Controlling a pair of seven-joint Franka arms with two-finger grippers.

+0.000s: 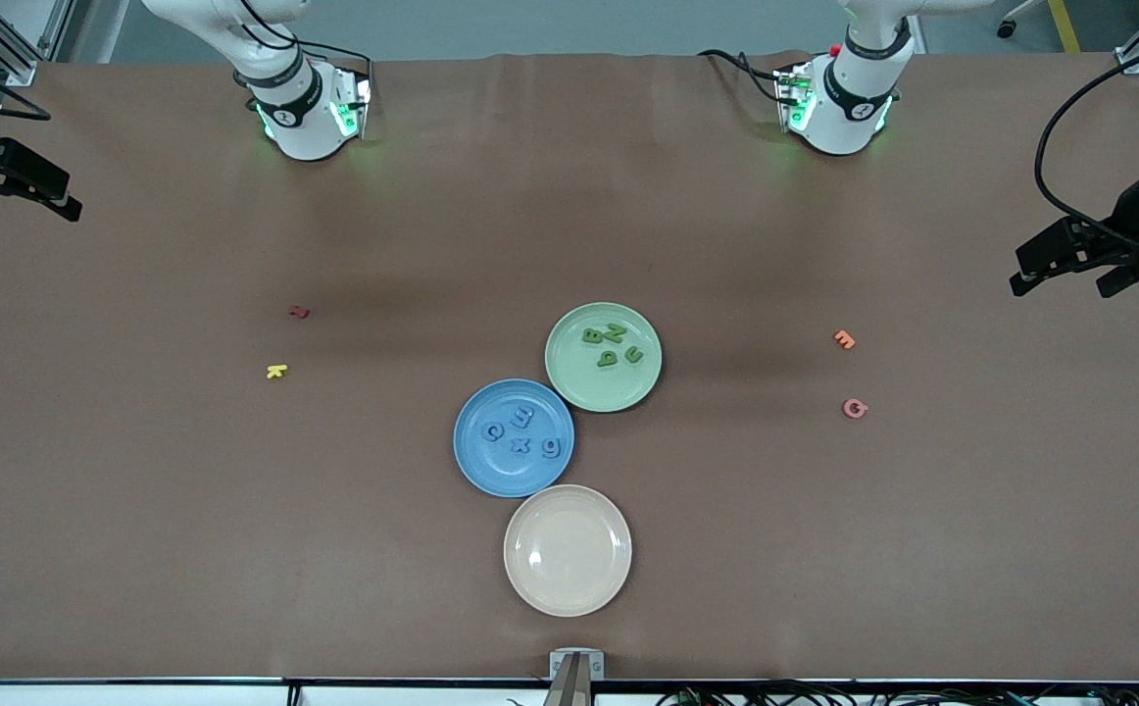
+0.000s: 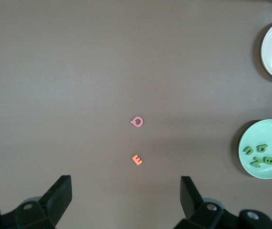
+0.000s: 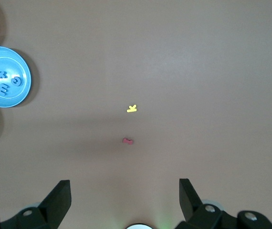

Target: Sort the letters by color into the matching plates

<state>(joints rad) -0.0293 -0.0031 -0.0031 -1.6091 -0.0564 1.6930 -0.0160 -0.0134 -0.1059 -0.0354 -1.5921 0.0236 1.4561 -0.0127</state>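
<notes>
four blue letters are seen in blue plate, frame centre | four green letters are held in green plate, just above it | cream plate is seen lowest | left gripper is parked, fingers spread, over orange letter and pink letter | right gripper is parked, fingers spread, over red letter and yellow letter

Brown matte table carries 3 round plates touching: pale green at 1 o'clock of blue; cream at 5; 4 stray foam letters.
</notes>
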